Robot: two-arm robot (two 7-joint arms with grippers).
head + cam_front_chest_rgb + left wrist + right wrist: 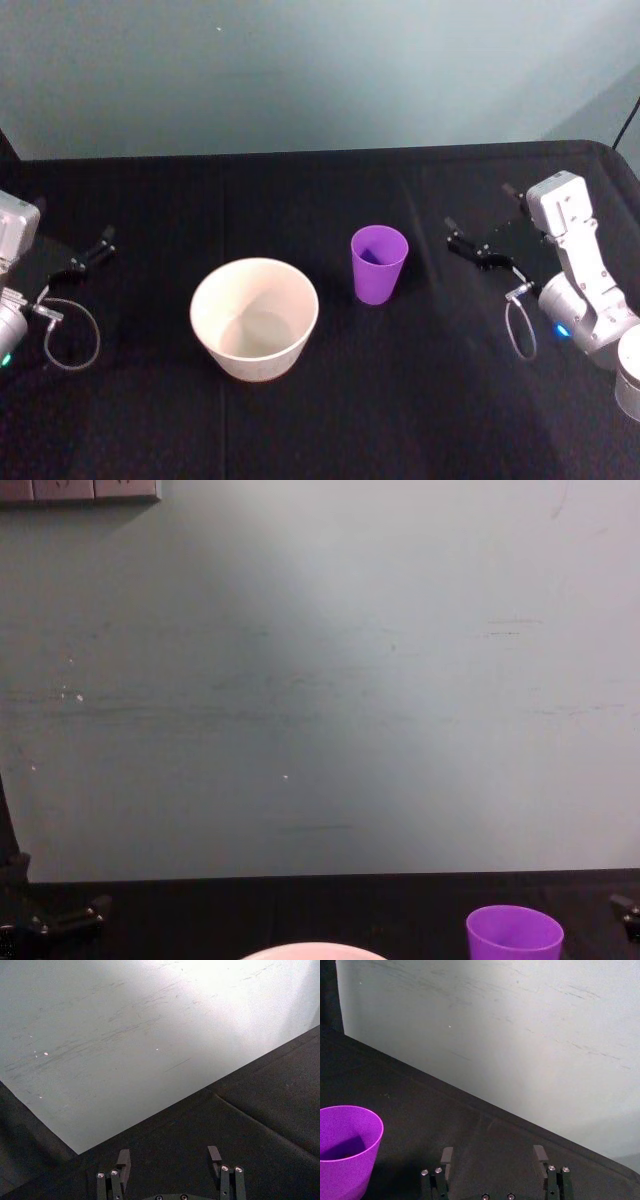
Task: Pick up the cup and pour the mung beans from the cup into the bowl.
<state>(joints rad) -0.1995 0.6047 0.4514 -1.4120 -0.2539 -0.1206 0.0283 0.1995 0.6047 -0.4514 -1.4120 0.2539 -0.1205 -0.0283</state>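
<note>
2 silver-grey arms (585, 265), black jaws, looped grey cables (96, 338), silver screws (424, 1172)

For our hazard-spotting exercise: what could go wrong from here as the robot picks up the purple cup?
1. The cup stands free and upright; the open right claw, coming from its side, could knock it over.
2. The bowl sits apart on the cup's left, so tilting early might spill short of its rim.
The left claw idles far left.

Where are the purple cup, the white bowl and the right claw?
small purple plastic cup (378, 280): head view, its outer wall.
round white bowl (256, 362): head view, its front wall.
right gripper (493, 1152): right wrist view, midway between its open fingertips.
</note>
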